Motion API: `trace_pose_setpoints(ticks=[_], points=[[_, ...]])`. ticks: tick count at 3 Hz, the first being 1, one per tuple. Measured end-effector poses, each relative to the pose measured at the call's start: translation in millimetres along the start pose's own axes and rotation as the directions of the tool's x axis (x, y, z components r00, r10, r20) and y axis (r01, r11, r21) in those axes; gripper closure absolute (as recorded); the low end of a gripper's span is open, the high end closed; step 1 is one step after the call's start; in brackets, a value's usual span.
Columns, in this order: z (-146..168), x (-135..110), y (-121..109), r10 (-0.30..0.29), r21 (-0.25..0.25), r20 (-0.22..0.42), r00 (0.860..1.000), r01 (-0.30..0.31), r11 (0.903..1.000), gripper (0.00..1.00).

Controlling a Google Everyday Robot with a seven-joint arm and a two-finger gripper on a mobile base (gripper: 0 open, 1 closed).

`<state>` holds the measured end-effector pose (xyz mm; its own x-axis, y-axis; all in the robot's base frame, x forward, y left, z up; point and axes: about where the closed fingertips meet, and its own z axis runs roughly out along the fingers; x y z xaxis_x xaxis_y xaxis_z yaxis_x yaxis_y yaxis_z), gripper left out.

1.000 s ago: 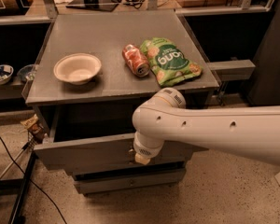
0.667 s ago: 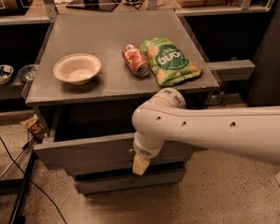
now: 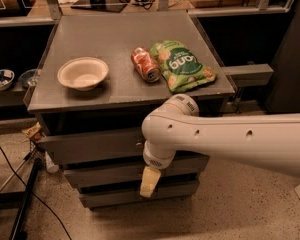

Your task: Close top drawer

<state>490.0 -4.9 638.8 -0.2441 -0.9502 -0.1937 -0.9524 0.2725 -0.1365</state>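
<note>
The top drawer (image 3: pixel 90 146) is a wide grey front panel just under the grey tabletop (image 3: pixel 120 34), with a small metal knob (image 3: pixel 139 144) at its centre. It stands only slightly out from the cabinet, with a thin dark gap above it. My white arm (image 3: pixel 225 139) reaches in from the right across the cabinet's front. My gripper (image 3: pixel 147 182) hangs below the wrist, in front of the lower drawer fronts, just below and right of the knob. Only a cream tip of it shows.
On the tabletop are a white bowl (image 3: pixel 83 73), a red soda can (image 3: pixel 145 64) lying on its side and a green snack bag (image 3: pixel 182 66). Two slimmer drawer fronts (image 3: pixel 110 171) sit below. A low shelf with bowls (image 3: pixel 1 79) is at left; cables and a stand leg (image 3: pixel 25 204) cross the floor.
The top drawer has slid inward; its open dark interior no longer shows. My arm and gripper have barely moved, and the gripper's tip now hangs lower.
</note>
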Motion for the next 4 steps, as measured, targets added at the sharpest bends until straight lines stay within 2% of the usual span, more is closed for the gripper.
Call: trace_pose_setpoints(ticks=[1,2,3,4], points=[[0.0,0.0,0.0,0.000,0.000,0.000,1.000,0.000,1.0000,0.16],[0.0,0.2,-1.2,-0.002,0.002,-0.003,1.000,0.002,1.0000,0.47],[0.1,0.4,-2.3,-0.003,0.004,-0.005,1.000,0.003,1.0000,0.71],[1.5,-3.7,-30.0,0.010,0.054,-0.054,0.999,-0.007,0.9985,0.99]])
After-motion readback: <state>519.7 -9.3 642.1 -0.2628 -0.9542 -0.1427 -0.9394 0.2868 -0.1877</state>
